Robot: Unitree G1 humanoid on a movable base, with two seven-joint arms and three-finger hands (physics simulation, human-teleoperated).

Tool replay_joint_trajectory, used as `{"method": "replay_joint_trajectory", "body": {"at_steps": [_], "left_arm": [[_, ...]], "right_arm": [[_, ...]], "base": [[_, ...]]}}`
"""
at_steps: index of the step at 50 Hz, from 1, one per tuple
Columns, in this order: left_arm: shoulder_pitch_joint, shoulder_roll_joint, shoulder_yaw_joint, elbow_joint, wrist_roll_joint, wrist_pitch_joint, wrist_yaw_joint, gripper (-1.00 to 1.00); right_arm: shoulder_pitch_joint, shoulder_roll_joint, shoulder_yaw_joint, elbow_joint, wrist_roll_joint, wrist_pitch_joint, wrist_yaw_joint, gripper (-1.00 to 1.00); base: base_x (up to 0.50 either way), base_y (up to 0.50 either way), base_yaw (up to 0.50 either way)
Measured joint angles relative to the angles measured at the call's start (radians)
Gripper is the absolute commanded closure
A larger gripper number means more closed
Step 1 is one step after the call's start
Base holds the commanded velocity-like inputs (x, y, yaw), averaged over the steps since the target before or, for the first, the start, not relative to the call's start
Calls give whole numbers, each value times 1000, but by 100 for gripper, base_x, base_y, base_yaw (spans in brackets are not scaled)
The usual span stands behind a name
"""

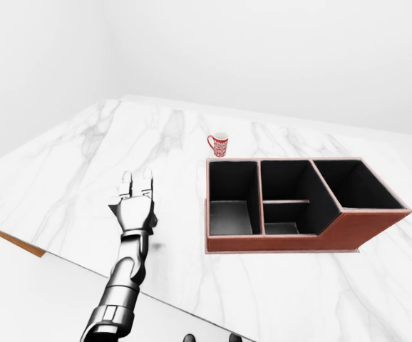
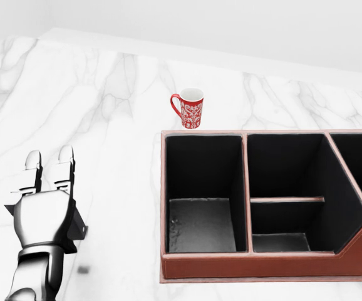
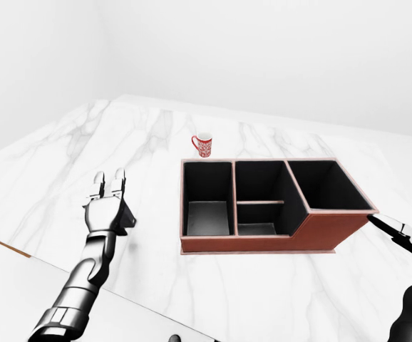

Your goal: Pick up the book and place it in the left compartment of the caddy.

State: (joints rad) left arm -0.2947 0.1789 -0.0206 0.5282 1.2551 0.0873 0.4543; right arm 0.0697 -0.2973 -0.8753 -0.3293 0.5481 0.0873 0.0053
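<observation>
A brown caddy (image 2: 250, 263) with dark compartments is seen on the white marble counter (image 2: 93, 94), and a red patterned mug (image 2: 189, 108) is set just above its upper left corner in the head view. The left compartment (image 2: 203, 194) is shown with nothing in it. The book is partly seen behind the left hand. The left hand (image 2: 43, 210) is held above the counter, left of the caddy, fingers extended and nothing grasped. The right hand (image 3: 405, 235) is only partly shown at the right edge of the right-eye view; its fingers appear spread, though this cannot be told for certain.
</observation>
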Motion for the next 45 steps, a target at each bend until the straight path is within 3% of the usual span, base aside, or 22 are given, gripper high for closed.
{"method": "replay_joint_trajectory", "body": {"at_steps": [24,45], "left_arm": [[-143,83,9,243,-37,0,-129,-100],[-310,137,-17,578,-112,0,-106,-100]], "right_arm": [[-2,-1,4,11,-13,0,1,-100],[-2,0,7,17,-20,0,3,-100]], "base": [[0,0,0],[0,0,0]]}}
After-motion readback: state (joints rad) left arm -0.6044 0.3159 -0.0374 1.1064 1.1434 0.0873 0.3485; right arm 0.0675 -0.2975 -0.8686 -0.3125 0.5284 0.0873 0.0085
